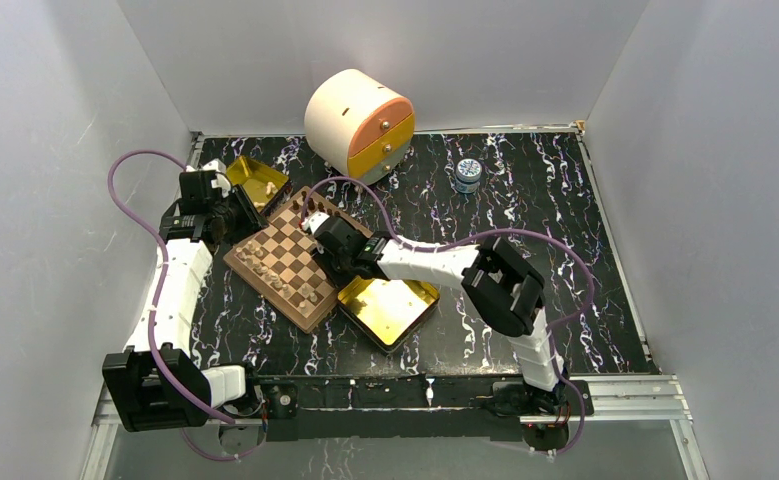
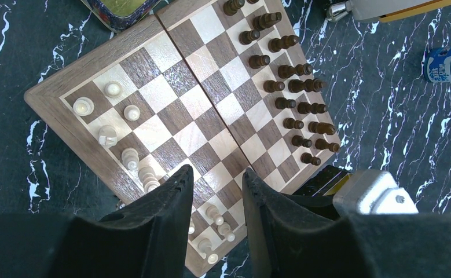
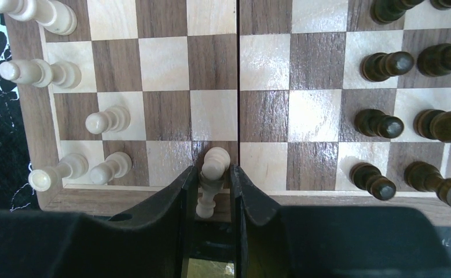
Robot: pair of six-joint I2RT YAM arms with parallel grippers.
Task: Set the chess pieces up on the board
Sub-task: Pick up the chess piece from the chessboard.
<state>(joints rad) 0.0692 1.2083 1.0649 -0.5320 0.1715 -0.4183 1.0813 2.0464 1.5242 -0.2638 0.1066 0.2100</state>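
Your right end effector (image 3: 212, 174) is part open around a light tan chess piece (image 3: 216, 159). Its fingers stand either side of the stem, and the rounded head sits over a dark edge square just beside the centre seam of the board (image 3: 165, 63). Whether the piece's base touches the wood, you cannot tell from here. Your left end effector (image 2: 217, 174) is released, its fingers (image 2: 176, 197) apart with nothing between them, hanging above the board's corner among the light pieces (image 2: 113, 90). Those light pieces stand unevenly along one side, some squares there bare. The dark pieces (image 2: 295, 87) fill two neat rows along the opposite side. The board lies at an angle on the black marbled counter (image 1: 565, 250), left of centre, with one gold tin (image 1: 390, 305) touching its near corner and another gold tin (image 1: 255, 180) at its far corner. A round cream and orange box (image 1: 358, 122) and a small jar (image 1: 468, 175) stand well apart, at the back.
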